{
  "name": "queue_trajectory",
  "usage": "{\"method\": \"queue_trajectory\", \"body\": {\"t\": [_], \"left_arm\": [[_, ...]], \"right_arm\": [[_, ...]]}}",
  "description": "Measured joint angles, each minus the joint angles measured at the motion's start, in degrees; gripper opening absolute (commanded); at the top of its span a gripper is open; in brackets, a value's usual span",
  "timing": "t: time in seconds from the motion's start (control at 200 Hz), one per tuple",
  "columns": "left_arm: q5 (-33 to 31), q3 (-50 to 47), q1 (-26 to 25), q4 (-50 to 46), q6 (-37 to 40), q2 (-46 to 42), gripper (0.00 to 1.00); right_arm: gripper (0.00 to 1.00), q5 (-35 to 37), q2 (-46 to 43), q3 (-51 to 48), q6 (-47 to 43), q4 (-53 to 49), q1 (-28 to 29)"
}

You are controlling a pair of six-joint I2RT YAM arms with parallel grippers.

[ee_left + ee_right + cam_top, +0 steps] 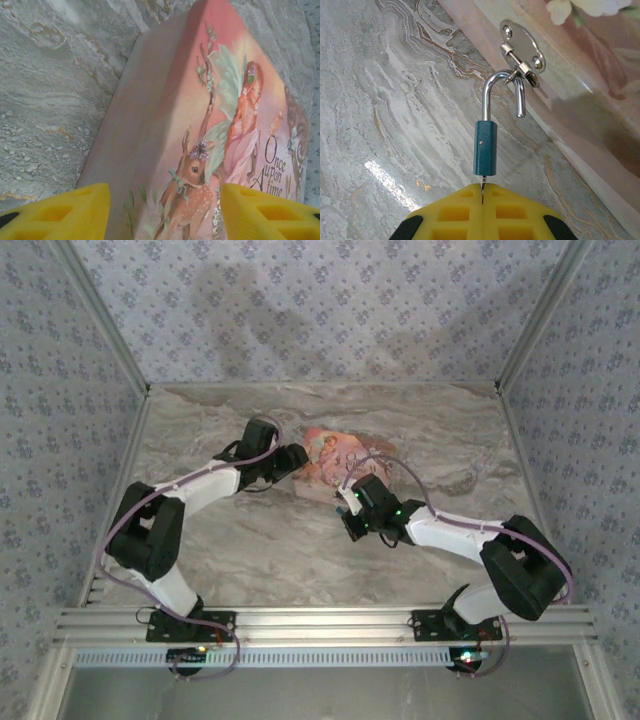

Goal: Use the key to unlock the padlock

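Observation:
In the right wrist view the small blue-teal padlock (pixel 485 148) hangs by its silver shackle (pixel 502 87) from the ring of a round metal hasp plate (pixel 522 45) on the pink box (pixel 600 105). The shackle's free end stands out of the body, beside it. The key (pixel 483 180) shows as a thin metal blade entering the padlock's underside. My right gripper (pixel 482 192) is shut on the key, yellow fingers pressed together. My left gripper (pixel 165 212) is open at the box's (pixel 210 125) left side, one yellow finger (pixel 65 212) over each side of a box edge.
The pink illustrated box (pixel 335 452) lies on the marble table (pixel 250 550) just beyond mid-table, between my left gripper (pixel 293 460) and my right gripper (pixel 345 512). Patterned walls close in the back and both sides. Bare marble stretches in front of the box.

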Motion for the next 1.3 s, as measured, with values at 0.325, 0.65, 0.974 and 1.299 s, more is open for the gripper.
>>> {"method": "queue_trajectory", "body": {"t": [0.325, 0.65, 0.974, 1.299], "left_arm": [[2.1, 0.0, 0.0, 1.4, -0.1, 0.8, 0.57], [2.3, 0.0, 0.0, 3.1, -0.4, 1.7, 0.56], [1.0, 0.0, -0.2, 4.0, -0.4, 1.9, 0.56], [0.5, 0.0, -0.2, 4.6, -0.4, 2.3, 0.56]], "right_arm": [[0.0, 3.5, 0.0, 0.0, -5.0, 0.3, 1.3], [0.0, 5.2, 0.0, 0.0, -9.8, 2.7, 2.2], [0.0, 5.6, 1.3, 1.6, -14.1, 2.8, 3.1], [0.0, 9.0, 2.1, -0.3, -19.6, 7.0, 3.6]]}}
